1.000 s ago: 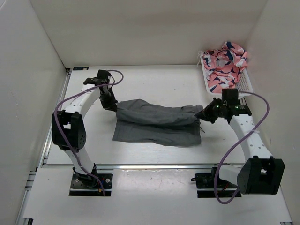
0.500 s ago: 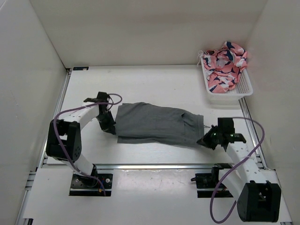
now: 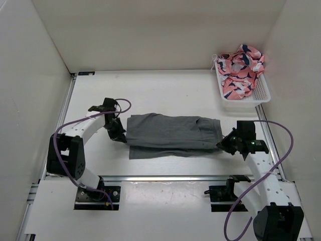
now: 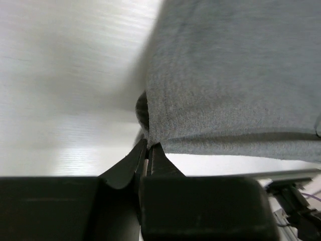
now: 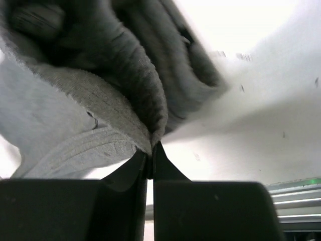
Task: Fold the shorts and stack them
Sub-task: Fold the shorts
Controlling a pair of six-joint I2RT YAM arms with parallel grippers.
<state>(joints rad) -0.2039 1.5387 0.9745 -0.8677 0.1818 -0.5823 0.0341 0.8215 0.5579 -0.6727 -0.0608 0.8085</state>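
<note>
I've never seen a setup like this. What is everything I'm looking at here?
shorts: one, grey, mid-table, pinched at both ends
basket: one, white, far right corner
patterned cloth: one heap, pink, navy and white, in the basket
table: one, white, under everything
walls: three, off-white, around the table
cables: two, purple, looping along the arms
left arm: one, white and black, near left; jaws shut on the shorts' left end
right arm: one, white and black, near right; jaws shut on the shorts' right end

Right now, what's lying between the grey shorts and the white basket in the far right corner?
Nothing. The top view shows only bare white table between the shorts and the basket.
</note>
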